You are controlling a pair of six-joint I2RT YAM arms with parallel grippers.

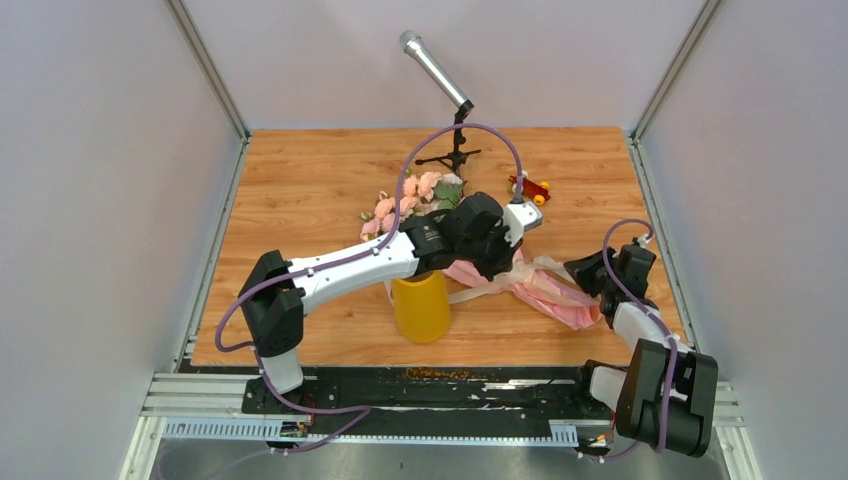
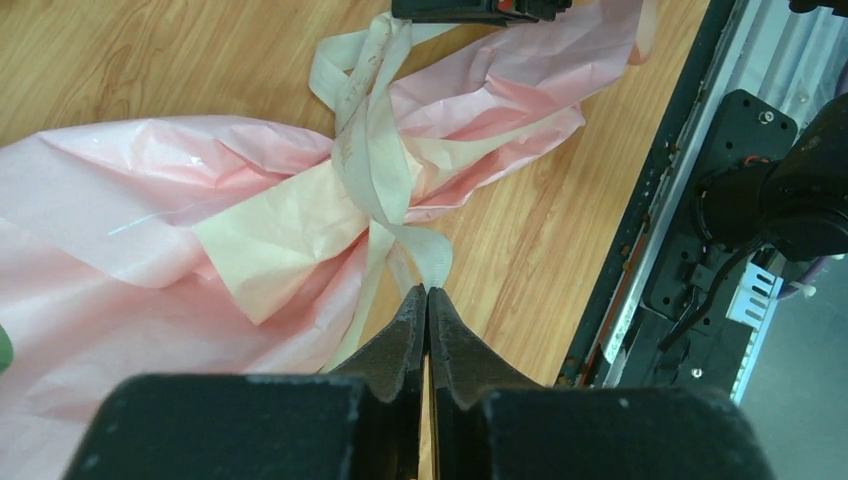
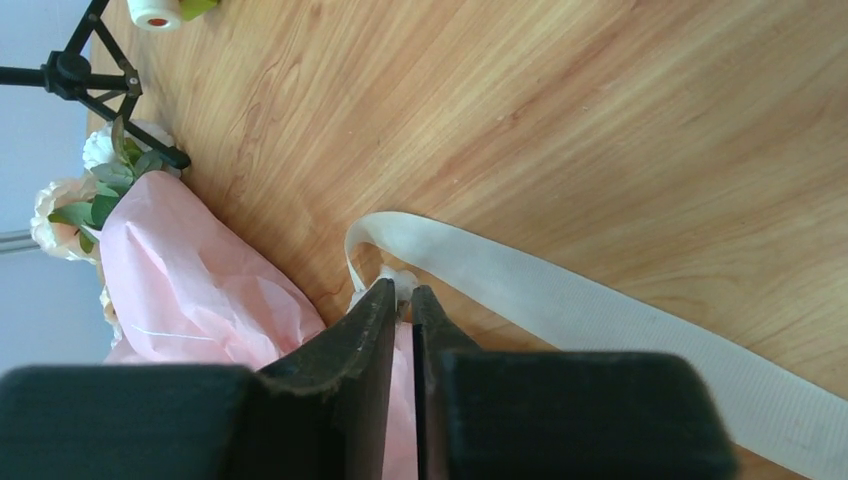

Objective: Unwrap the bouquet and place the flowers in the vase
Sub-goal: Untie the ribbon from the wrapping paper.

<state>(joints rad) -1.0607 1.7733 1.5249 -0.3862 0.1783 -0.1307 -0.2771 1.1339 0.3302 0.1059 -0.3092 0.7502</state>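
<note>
The bouquet point(image 1: 560, 300) lies across the table, its pink paper point(image 2: 120, 200) crumpled and still tied at the waist by the beige ribbon point(image 2: 370, 160). The flowers point(image 1: 405, 200) stick out at its far end, pink and peach heads with leaves point(image 3: 60, 205). The yellow vase point(image 1: 420, 305) stands upright near the front, under my left arm. My left gripper point(image 2: 428, 290) is above the bundle's middle, jaws pressed together on a ribbon end. My right gripper point(image 3: 400, 290) sits at the bundle's right end point(image 1: 580, 272), jaws nearly together on a fold of ribbon point(image 3: 560, 300).
A microphone on a black tripod stand point(image 1: 440, 75) rises at the back, one leg close to the flowers point(image 3: 90, 75). A small red and yellow toy point(image 1: 530, 188) lies behind the bouquet. The black rail point(image 1: 450, 385) runs along the table's near edge, and walls close both sides.
</note>
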